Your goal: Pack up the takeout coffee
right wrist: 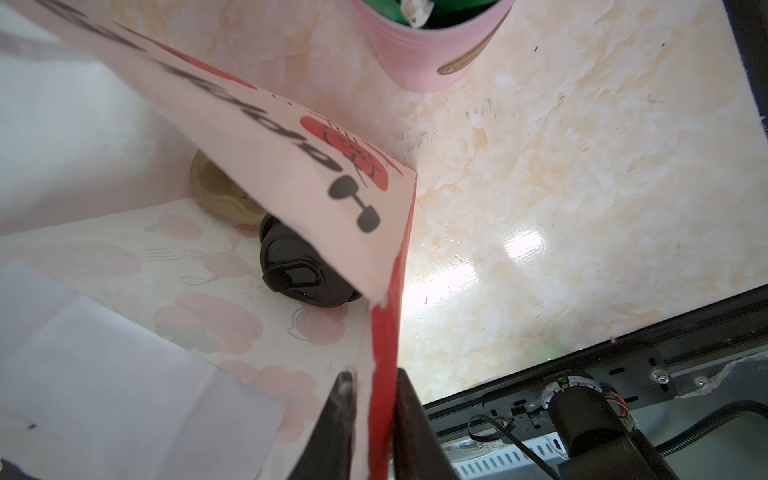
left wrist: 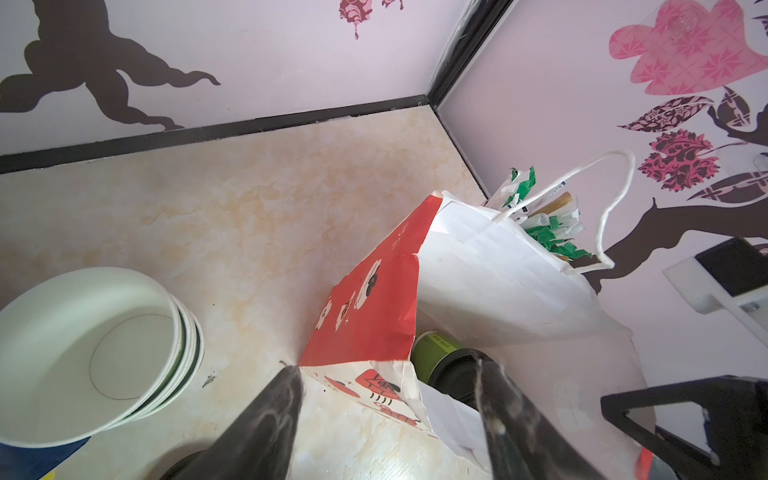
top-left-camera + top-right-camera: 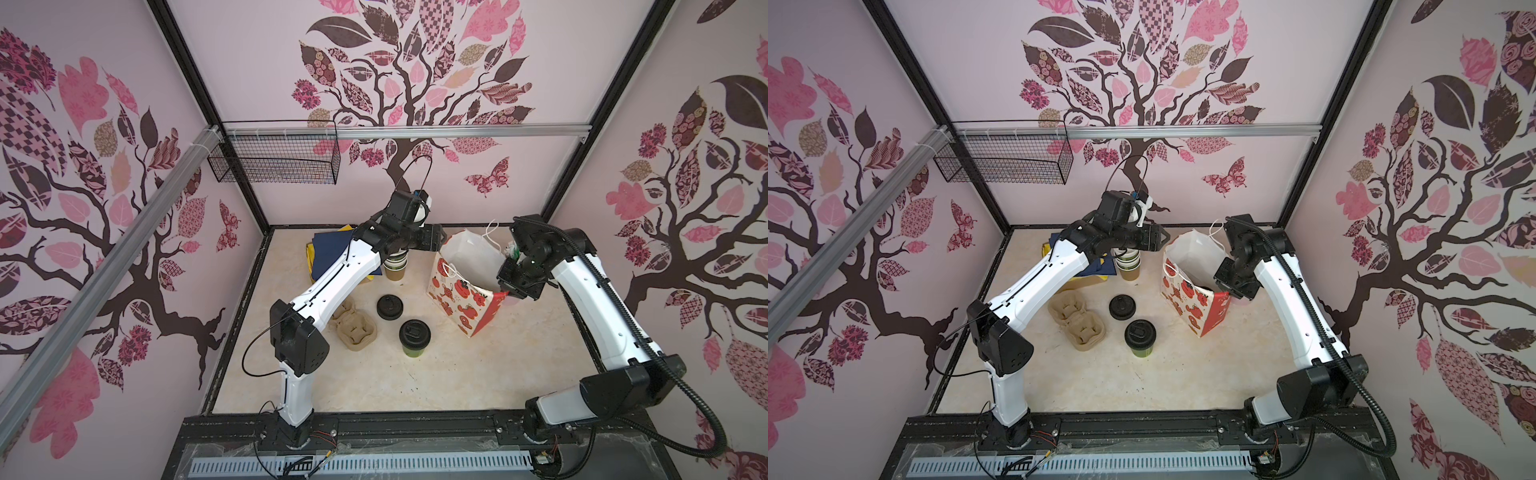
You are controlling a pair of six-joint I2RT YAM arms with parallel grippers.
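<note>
Packing step two | right gripper [image 1: 374, 382] pinches paper bag [image 3: 453, 299] rim | left gripper [image 2: 384, 365] spread, empty, at bag mouth | bagged green cup [image 2: 432, 357] sits inside | second green cup [image 3: 414, 337] stands on desk [image 3: 457, 374] | next, likely: fetch it upright

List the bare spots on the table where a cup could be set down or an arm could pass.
Widest bare table: the front strip between the lidded green cup and the front rail. Also open: front right, between paper bag and right arm's base. Crowded: cup carrier, loose lid, cup stack and bag, mid-table.
</note>
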